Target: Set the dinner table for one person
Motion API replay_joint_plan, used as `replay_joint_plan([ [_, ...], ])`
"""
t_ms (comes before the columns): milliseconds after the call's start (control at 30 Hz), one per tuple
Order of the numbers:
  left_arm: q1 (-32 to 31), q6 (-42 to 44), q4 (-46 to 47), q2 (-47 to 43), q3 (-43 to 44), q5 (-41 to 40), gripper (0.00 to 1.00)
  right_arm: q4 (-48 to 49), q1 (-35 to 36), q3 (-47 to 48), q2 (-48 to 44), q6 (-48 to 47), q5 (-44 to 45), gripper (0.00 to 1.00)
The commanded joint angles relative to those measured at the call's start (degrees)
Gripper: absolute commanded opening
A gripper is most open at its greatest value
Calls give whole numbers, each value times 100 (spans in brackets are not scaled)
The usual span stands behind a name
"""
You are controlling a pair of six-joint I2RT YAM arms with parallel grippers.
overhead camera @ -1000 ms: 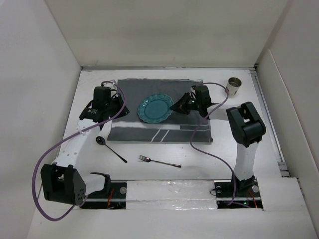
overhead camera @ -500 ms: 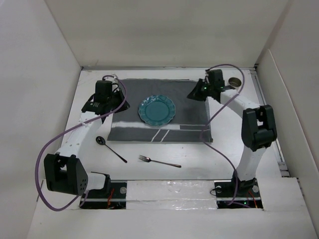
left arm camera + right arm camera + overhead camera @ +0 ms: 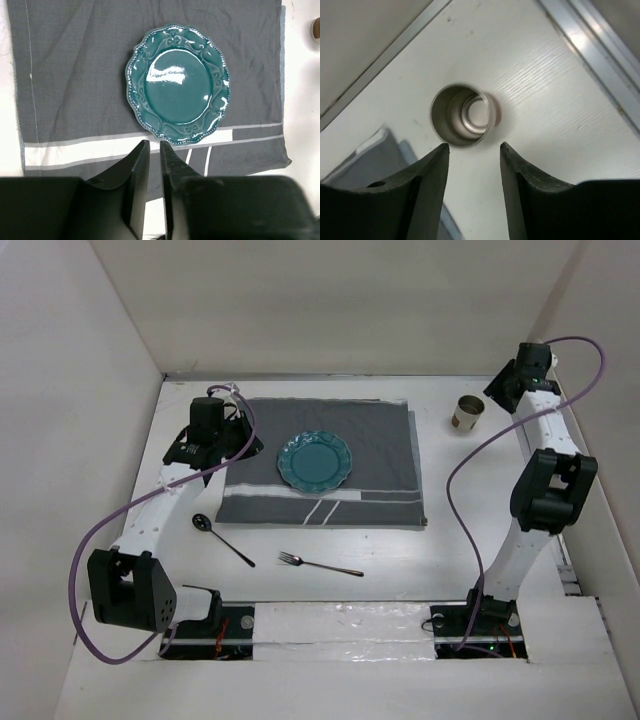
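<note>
The dinner table is a white top with a dark grey striped cloth spread on it. A teal plate rests on the cloth. In the left wrist view the plate lies ahead of my left gripper, which is shut with nothing in it and hovers over the cloth's left edge. A spoon and a fork lie on the bare table in front. My right gripper is open just above a metal cup at the far right.
White walls enclose the table on three sides. A metal rail runs along the right edge close to the cup. A corner of the cloth lies just left of the right gripper. The left gripper trails a purple cable.
The right arm has swung from the cloth's right side to the far right corner over the cup, and its jaws have opened. The cloth's right side now lies flat. The left arm has barely moved.
</note>
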Motion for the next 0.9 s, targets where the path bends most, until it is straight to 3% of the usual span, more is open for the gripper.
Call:
replay_joint_plan([
  [0, -20, 118, 238, -98, 3, 74, 14, -750, -44, 1034, 871, -219, 303, 51],
  [200, -20, 109, 256, 130, 100, 180, 15, -1288, -44, 2057, 1779, -307, -5, 46],
  [300, -20, 109, 247, 218, 118, 206, 15, -1331, -44, 2119, 1982, -264, 3, 25],
  [333, -20, 101, 256, 210, 126, 198, 15, -1358, -44, 2084, 1973, -220, 160, 7],
  [367, -20, 101, 256, 236, 127, 180, 15, -1341, 8, 1971, 1895, -176, 214, 0],
  [567, -20, 74, 168, 333, 241, 241, 15, -497, 403, 1258, 955, -324, 251, 0],
  [700, -20, 57, 142, 377, 293, 338, 14, -1084, 1053, 2064, 1120, -711, 127, 0],
  [867, -20, 100, 10, 114, 302, 137, 14, -1323, 1677, 2374, 1454, -826, -102, 0],
])
